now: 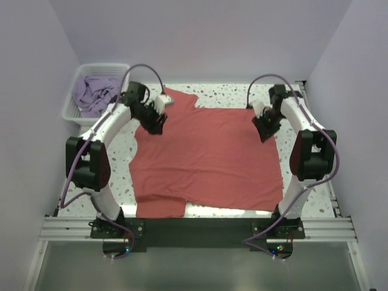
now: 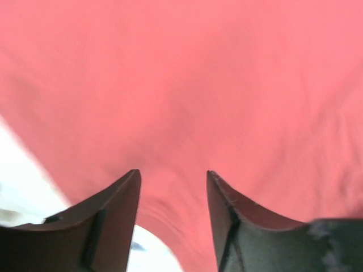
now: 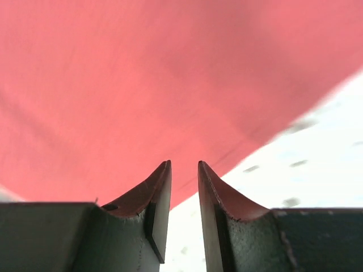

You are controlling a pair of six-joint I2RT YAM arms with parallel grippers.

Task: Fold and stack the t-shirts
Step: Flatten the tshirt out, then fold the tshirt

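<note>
Lavender t-shirt lies bunched in the basket, well left of both grippers. Left gripper has its fingers well apart, holding nothing; the coral t-shirt spreads flat beneath and beyond the tips, though blur hides whether they touch it. Right gripper leaves a narrow empty gap, the shirt's edge just ahead. Soft, light and limp, it should sag: pinch hems or corners, both sides together.
</note>
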